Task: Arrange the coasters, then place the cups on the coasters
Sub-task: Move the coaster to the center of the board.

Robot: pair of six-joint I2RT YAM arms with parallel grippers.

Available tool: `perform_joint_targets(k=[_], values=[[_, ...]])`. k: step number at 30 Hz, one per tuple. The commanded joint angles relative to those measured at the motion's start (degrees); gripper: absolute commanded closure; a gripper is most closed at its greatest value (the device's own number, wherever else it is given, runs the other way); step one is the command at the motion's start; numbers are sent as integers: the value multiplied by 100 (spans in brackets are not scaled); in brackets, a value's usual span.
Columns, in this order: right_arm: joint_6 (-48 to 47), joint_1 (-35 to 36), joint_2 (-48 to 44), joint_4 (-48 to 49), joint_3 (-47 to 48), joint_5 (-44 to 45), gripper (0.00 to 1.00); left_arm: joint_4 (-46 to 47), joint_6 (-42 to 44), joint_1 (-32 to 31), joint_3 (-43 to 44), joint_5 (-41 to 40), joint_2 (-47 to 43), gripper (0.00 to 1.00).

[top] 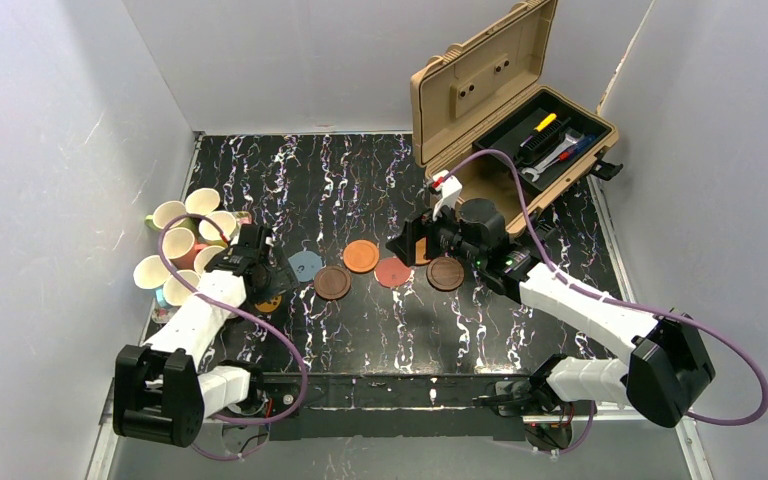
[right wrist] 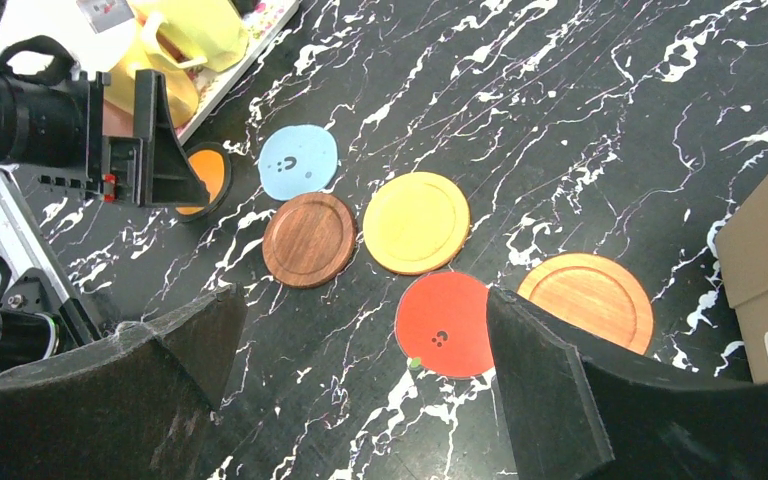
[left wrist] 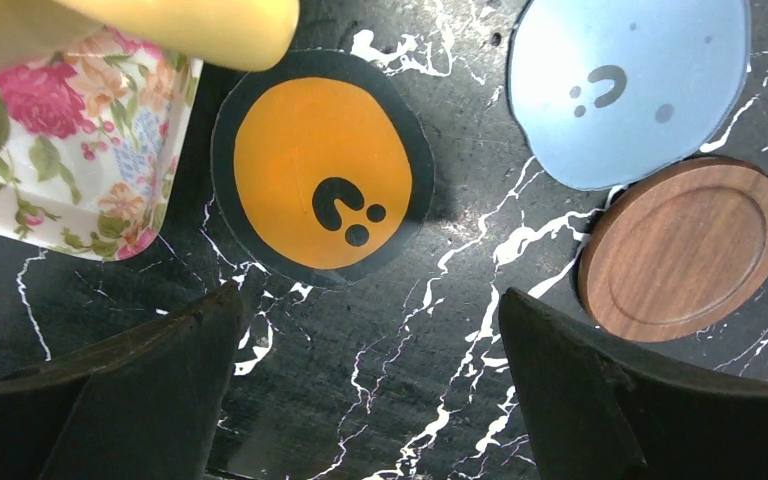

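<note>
Several coasters lie in a loose row mid-table: grey-blue, dark wood, orange-brown, red and another dark wood one. An orange coaster with a dark mark lies flat just ahead of my open left gripper, which holds nothing. My right gripper hovers open and holds nothing. The red coaster is beside its right finger, and a light wood coaster lies beyond it. The cups stand clustered at the far left on the floral tray.
An open tan tool case with hand tools stands at the back right, close behind the right arm. White walls close in both sides. A yellow cup overhangs the tray edge near the orange coaster.
</note>
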Motion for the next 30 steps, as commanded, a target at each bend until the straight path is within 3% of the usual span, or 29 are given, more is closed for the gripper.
perform_joint_targets(k=[1,11,30], values=[[-26,-14,-295,109,-24,169,1,166,-396,29,-202,-161,-42,2],[-42,-15,-266,98,-16,199,1,10,-754,52,-530,-852,-217,2],[-65,-11,-93,195,11,180,1,694,-722,302,-336,-567,817,2]])
